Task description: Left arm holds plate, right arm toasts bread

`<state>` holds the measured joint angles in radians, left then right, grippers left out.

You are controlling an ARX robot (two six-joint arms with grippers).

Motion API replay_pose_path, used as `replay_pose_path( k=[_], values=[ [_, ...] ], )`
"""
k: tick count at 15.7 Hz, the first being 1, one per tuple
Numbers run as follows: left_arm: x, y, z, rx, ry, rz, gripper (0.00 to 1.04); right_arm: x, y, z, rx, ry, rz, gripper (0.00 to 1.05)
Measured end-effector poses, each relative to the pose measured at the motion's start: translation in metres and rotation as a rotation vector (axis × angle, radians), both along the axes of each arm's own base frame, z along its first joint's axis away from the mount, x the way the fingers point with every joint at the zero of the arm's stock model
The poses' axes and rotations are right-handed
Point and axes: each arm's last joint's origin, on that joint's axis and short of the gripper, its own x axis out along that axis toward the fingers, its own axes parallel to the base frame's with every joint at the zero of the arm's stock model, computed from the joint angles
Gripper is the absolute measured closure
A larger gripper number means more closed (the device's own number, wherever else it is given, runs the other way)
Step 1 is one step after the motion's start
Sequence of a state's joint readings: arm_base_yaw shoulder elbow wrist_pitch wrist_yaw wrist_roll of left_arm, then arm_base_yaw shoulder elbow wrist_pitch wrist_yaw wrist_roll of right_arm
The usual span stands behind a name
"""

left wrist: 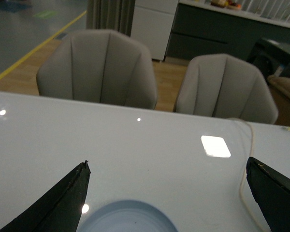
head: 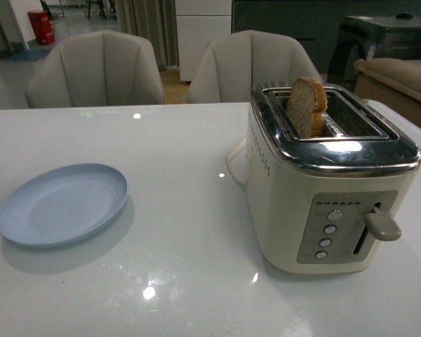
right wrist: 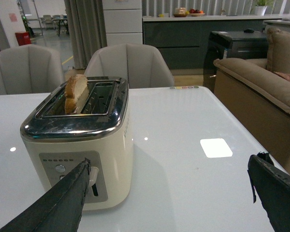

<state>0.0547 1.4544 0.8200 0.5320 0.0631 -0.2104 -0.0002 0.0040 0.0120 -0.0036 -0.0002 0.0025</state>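
The pale blue plate point(head: 62, 203) lies empty on the white table at the left; its far rim also shows in the left wrist view point(left wrist: 128, 218). The bread point(head: 307, 105) stands upright in one slot of the cream toaster point(head: 330, 182), sticking up about half its height; it also shows in the right wrist view point(right wrist: 75, 93). My left gripper point(left wrist: 166, 166) is open, hanging above the table just short of the plate. My right gripper point(right wrist: 169, 166) is open and empty, short of the toaster point(right wrist: 77, 145), in front of its lever end. Neither arm shows in the front view.
The toaster's lever point(head: 382, 226) is up. Its white cord point(head: 231, 165) loops on the table behind it and shows in the left wrist view point(left wrist: 244, 179). Two grey chairs point(head: 98, 70) stand at the table's far edge. A sofa point(right wrist: 261, 92) is to the right.
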Motion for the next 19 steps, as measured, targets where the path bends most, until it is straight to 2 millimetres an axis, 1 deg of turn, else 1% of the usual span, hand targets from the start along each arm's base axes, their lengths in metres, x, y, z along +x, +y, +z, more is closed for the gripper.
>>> replay_pose_path(
  k=[1, 3, 4, 6, 7, 9, 11, 13, 19],
  values=[
    [-0.009, -0.006, 0.016, 0.003, -0.05, -0.015, 0.07, 0.0, 0.0, 0.0, 0.0, 0.0, 0.0, 0.06],
    [-0.023, -0.017, 0.035, -0.002, -0.101, -0.029, 0.07, 0.0, 0.0, 0.0, 0.0, 0.0, 0.0, 0.06],
    [-0.032, -0.018, 0.037, 0.057, -0.129, -0.01, 0.16, 0.0, 0.0, 0.0, 0.0, 0.0, 0.0, 0.06],
    [-0.065, -0.016, 0.011, 0.162, -0.106, -0.005, 0.41, 0.0, 0.0, 0.0, 0.0, 0.0, 0.0, 0.06],
    [-0.076, -0.016, 0.001, 0.18, -0.092, -0.002, 0.52, 0.0, 0.0, 0.0, 0.0, -0.001, 0.0, 0.06],
    [-0.096, -0.016, -0.014, 0.198, -0.112, -0.001, 0.78, 0.0, 0.0, 0.0, 0.0, 0.0, 0.0, 0.06],
    [-0.116, -0.016, -0.034, 0.198, -0.101, -0.002, 1.03, 0.0, 0.0, 0.0, 0.0, 0.0, 0.0, 0.06],
    [-0.132, -0.016, -0.049, 0.201, -0.09, -0.003, 1.03, 0.0, 0.0, 0.0, 0.0, 0.0, 0.0, 0.06],
    [-0.166, -0.016, -0.072, 0.202, -0.097, -0.002, 1.03, 0.0, 0.0, 0.0, 0.0, 0.0, 0.0, 0.06]
  ],
)
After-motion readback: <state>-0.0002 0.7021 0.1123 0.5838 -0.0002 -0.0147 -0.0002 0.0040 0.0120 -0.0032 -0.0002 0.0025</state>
